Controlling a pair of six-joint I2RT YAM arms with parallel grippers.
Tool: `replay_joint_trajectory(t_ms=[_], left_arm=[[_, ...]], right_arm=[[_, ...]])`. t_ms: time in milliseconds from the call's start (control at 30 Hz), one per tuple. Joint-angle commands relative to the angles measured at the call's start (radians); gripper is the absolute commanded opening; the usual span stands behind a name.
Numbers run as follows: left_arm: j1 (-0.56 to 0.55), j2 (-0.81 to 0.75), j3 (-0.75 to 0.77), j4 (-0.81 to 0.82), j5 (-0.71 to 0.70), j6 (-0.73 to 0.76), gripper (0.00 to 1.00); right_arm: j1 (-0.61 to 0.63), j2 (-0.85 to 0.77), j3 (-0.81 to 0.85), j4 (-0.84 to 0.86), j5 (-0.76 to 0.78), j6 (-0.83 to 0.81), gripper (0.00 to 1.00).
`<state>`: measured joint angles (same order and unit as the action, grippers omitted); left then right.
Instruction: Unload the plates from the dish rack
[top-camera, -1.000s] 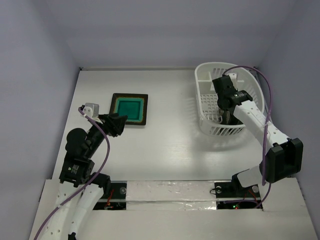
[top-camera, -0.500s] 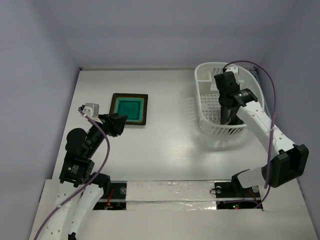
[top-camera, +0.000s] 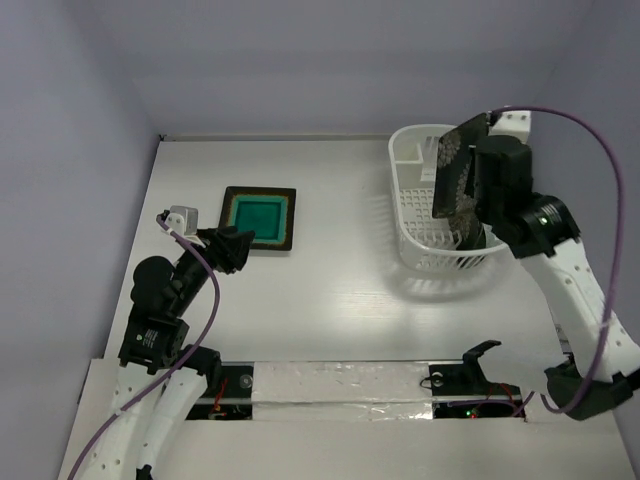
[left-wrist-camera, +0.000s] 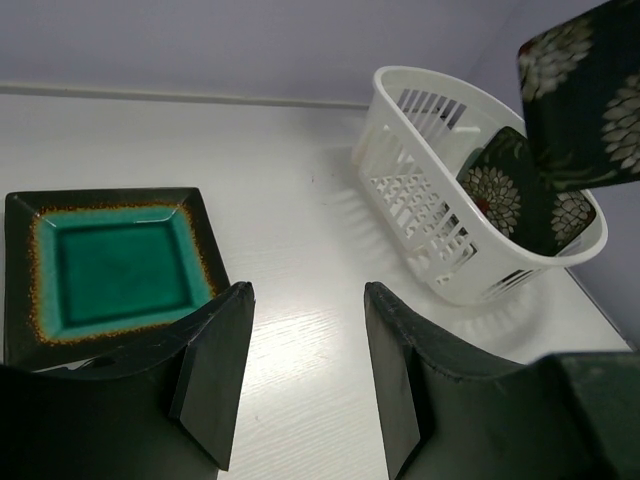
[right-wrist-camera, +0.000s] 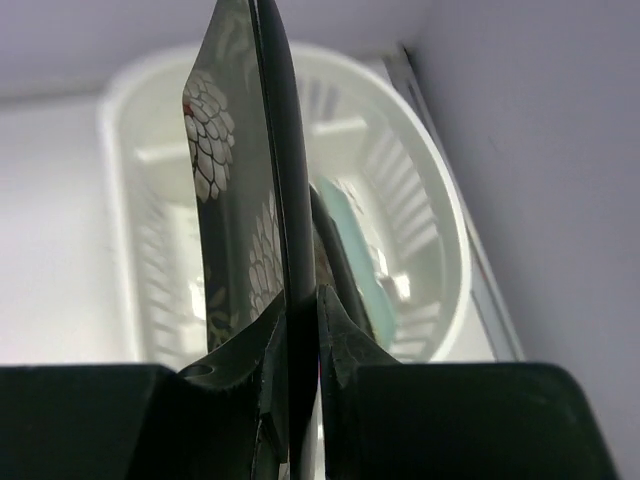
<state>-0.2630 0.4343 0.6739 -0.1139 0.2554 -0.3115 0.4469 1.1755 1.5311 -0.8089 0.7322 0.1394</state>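
1. The right gripper (right-wrist-camera: 303, 305) is clamped on the edge of a black flower plate (top-camera: 452, 170) and holds it on edge above the rack (top-camera: 408, 150).
2. Inside the rack, a second flower plate (left-wrist-camera: 497, 186) leans on edge, with a mint plate (right-wrist-camera: 357, 245) just beside it.
3. The teal plate (top-camera: 259, 216) lies flat on the table (top-camera: 330, 290), well left of the rack.
4. The left gripper (left-wrist-camera: 305, 300) hovers at the teal plate's near edge on the rack side, its jaws spread wide and holding nothing.
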Motion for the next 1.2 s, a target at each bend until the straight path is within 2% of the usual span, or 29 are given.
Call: replay_joint_trajectory(t_ms=[0, 67, 133, 233, 433, 533, 800, 1167], left_arm=[[-0.007, 0.004, 0.032, 0.036, -0.011, 0.005, 0.45], [-0.007, 0.006, 0.032, 0.034, -0.013, 0.005, 0.45], [-0.007, 0.006, 0.032, 0.034, -0.018, 0.003, 0.45], [0.002, 0.007, 0.033, 0.030, -0.039, 0.002, 0.45], [0.011, -0.008, 0.035, 0.014, -0.084, 0.002, 0.45], [0.011, -0.002, 0.035, 0.017, -0.084, -0.001, 0.46], [0.011, 0.006, 0.036, 0.016, -0.082, -0.003, 0.46], [0.011, 0.015, 0.033, 0.023, -0.064, -0.003, 0.46]], right_arm=[[0.052, -0.105, 0.101, 0.193, -0.031, 0.063, 0.00], [0.081, -0.126, 0.074, 0.250, -0.149, 0.125, 0.00], [0.102, -0.151, -0.025, 0.408, -0.325, 0.182, 0.00], [0.182, -0.099, -0.127, 0.601, -0.382, 0.279, 0.00], [0.266, 0.180, -0.124, 0.876, -0.531, 0.488, 0.00], [0.288, 0.265, -0.117, 1.029, -0.590, 0.610, 0.00], [0.319, 0.599, -0.031, 1.149, -0.620, 0.805, 0.00], [0.319, 0.832, 0.038, 1.218, -0.639, 0.991, 0.00]])
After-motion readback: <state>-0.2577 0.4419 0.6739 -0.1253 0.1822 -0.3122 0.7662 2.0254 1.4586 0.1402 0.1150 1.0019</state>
